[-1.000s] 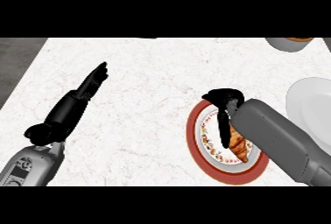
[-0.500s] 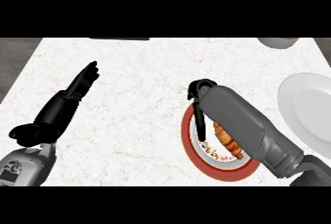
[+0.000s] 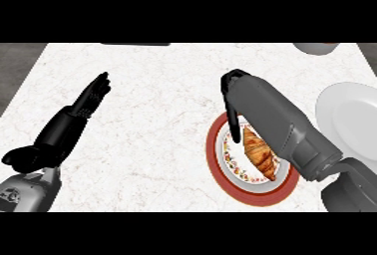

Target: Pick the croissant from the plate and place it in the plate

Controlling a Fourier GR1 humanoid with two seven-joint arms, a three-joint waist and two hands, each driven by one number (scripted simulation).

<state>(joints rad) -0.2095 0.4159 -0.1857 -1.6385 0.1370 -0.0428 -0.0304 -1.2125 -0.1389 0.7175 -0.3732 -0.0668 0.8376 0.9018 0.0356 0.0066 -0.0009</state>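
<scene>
We note a counter (image 3: 162, 124) of white, faintly veined stone, smooth and matt, and on it a glazed ceramic-looking plate (image 3: 215, 164) with a dull red rim and a patterned inner band. The croissant (image 3: 259, 153) on it shows a ridged, flaky golden-brown crust with slight sheen, and the white plate (image 3: 353, 122) beside it looks smooth and plain. We record both hands (image 3: 234, 107) (image 3: 92, 97) as matt black plastic, the forearms as smooth grey.

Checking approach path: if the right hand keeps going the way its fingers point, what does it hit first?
The right hand points its fingers down at the red-rimmed plate, just left of the croissant. It would likely meet the croissant's left edge or the plate beside it; depth is unclear.
</scene>
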